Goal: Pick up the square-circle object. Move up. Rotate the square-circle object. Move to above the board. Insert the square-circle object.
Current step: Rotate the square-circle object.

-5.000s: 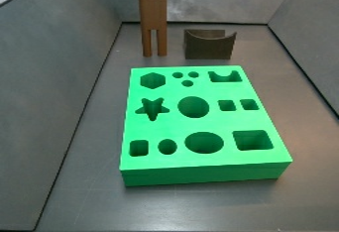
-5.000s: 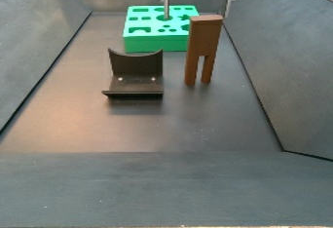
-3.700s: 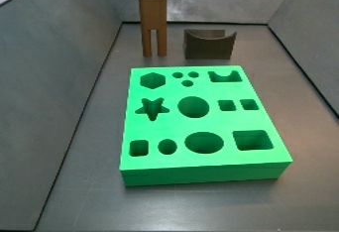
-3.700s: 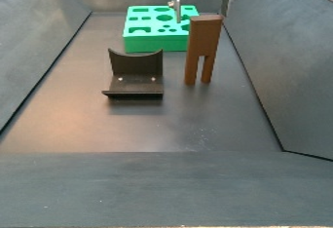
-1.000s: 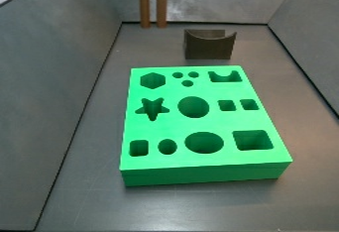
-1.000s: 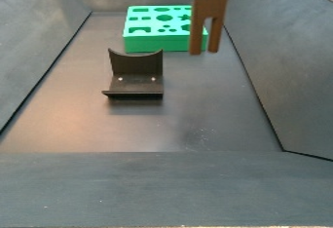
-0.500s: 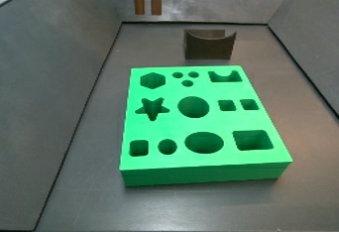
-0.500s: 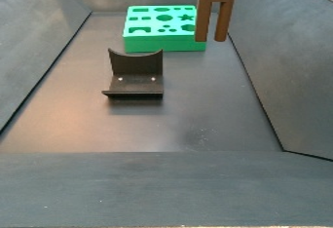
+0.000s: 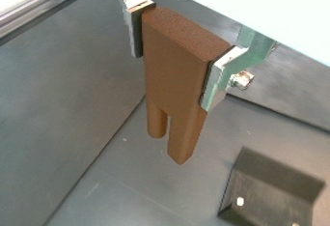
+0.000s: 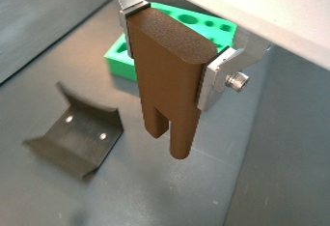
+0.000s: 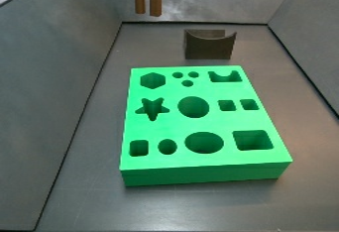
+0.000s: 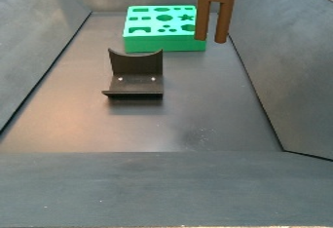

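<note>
Lifted clear of the floor within the last seconds, the block [image 12: 216, 8] hangs at the upper edge of both side views, so pick-up and rise look done; rotation comes next. The gripper [image 9: 182, 54] has its fingers [image 9: 222, 76] clamped on the solid upper part. Long axis vertical, legs down; board [image 11: 203, 124] well apart.

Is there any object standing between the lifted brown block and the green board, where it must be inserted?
Nothing visible does. The gripper holds the square-circle object raised off the floor, legs down. The board lies apart from it with open floor between. The fixture stands to one side, not on that path.
</note>
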Available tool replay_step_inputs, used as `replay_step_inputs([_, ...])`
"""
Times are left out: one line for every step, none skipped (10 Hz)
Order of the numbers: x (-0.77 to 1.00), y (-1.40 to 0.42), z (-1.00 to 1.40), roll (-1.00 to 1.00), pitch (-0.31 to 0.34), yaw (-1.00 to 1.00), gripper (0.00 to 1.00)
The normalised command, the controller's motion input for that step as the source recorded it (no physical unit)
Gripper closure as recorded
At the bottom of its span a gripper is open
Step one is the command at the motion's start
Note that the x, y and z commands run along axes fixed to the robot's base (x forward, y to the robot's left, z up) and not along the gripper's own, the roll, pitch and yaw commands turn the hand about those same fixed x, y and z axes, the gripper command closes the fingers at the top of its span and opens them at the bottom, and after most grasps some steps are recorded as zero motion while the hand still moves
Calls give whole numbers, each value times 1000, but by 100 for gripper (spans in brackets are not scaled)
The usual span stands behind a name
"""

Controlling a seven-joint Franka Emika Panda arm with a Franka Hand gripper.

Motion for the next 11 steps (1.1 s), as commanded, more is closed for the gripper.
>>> replay_step_inputs([6,5,-9,-26,-3,-1000,100])
replay_step_inputs([5,7,-7,-34,-4,-1000,100])
replay_step_inputs([5,7,-7,-41,-5,-1000,100])
replay_step_inputs([5,7,-7,-51,-5,-1000,100])
replay_step_inputs([5,7,-7,-52,-5,-761,100])
replay_step_inputs([5,8,-6,-51,-5,-508,100])
replay_step_inputs([5,8,-6,-49,-5,-236,100])
replay_step_inputs([18,33,0,-7,-1,-1000,100])
replay_step_inputs([18,35,0,-7,-1,-1000,100])
replay_step_inputs([18,30,0,-8,-1,-1000,100])
replay_step_inputs([18,26,-1,-8,-1,-1000,100])
